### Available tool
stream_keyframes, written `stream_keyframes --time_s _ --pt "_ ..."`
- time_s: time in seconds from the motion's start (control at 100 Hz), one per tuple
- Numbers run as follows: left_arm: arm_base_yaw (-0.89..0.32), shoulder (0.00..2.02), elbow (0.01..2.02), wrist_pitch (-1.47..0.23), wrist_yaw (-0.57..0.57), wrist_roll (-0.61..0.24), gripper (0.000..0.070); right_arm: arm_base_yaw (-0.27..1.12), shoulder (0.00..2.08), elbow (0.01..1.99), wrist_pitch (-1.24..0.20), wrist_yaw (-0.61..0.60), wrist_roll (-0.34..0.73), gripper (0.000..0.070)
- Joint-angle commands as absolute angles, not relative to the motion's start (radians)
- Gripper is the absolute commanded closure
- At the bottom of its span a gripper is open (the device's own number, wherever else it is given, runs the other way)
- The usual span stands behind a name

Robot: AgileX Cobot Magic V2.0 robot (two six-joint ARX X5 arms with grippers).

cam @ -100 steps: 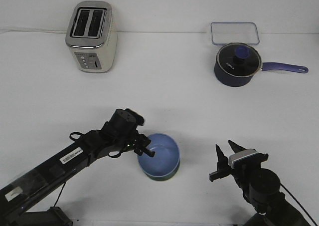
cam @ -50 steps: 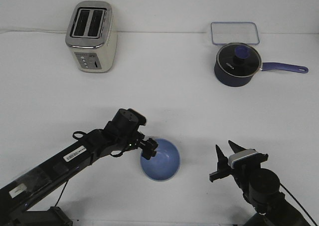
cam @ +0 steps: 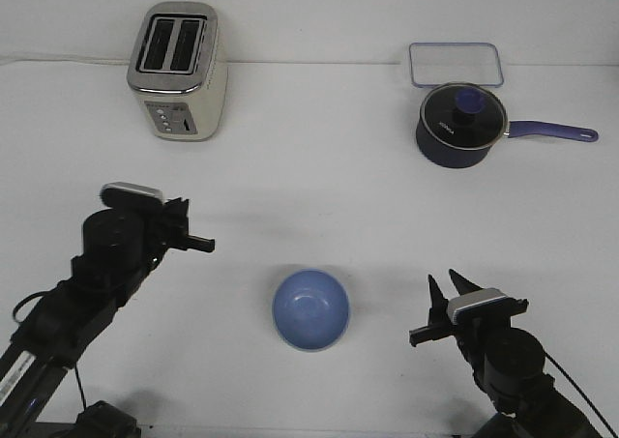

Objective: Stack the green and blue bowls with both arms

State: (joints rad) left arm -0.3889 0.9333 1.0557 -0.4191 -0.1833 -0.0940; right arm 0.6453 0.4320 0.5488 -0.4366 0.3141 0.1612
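Front view only. White table (cam: 319, 187) carries everything.

Blue bowl (cam: 309, 308) sits upright on the table, near the front edge, about centre, roughly 6 o'clock from the table's middle. Only blue shows: inside and outer wall both periwinkle. Green bowl can't be made out from here; can't tell if it sits beneath the blue one.

Left pincer (cam: 190, 228) is at approx 10 o'clock from the blue bowl, well apart from it, touching nothing. It points toward about 1 o'clock, raised over the table on its dark arm. Fingers seen side-on, so can't tell how wide they stand. Nothing visible between them.

Right pincer (cam: 448, 307) is at 3 o'clock from the blue bowl, apart from it, w/ bare table between. Its two dark fingers point up toward 12 o'clock w/ a clear gap between them, so it stands spread and holds nothing. A grey-white block sits just behind the fingers on the wrist.

Other items at the back: toaster (cam: 178, 71), cream and silver w/ two slots, at approx 11 o'clock from the bowl, far off. Dark navy saucepan (cam: 460, 124) w/ glass lid at approx 1 o'clock, its blue handle pointing to 3 o'clock. Clear rectangular container (cam: 455, 64) just behind the saucepan, at its 12 o'clock, seemingly touching or overlapping it from this angle.
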Motion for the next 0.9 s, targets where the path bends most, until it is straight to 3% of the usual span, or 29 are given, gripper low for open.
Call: stream_keyframes --time_s 0.0,0.09,0.28,0.39,0.89 --pt "-0.371 0.882 1.026 -0.426 -0.206 -0.079 0.0687 0.653 0.41 0.547 -0.432 0.322 0.156 0.07" --pt "-0.35 0.744 0.905 -0.381 -0.253 -0.07 0.0687 0.653 0.342 0.533 -0.43 0.323 0.156 0.07" --pt "-0.336 0.381 0.58 -0.126 -0.27 -0.032 0.0687 0.652 0.172 0.516 -0.397 0.33 0.092 0.07" --pt "-0.331 0.241 0.507 -0.107 -0.27 -0.04 0.0687 0.652 0.135 0.516 -0.397 0.358 0.089 0.07" --pt "-0.332 0.128 0.508 -0.132 -0.269 -0.042 0.0685 0.653 0.127 0.516 -0.397 0.367 0.105 0.07"
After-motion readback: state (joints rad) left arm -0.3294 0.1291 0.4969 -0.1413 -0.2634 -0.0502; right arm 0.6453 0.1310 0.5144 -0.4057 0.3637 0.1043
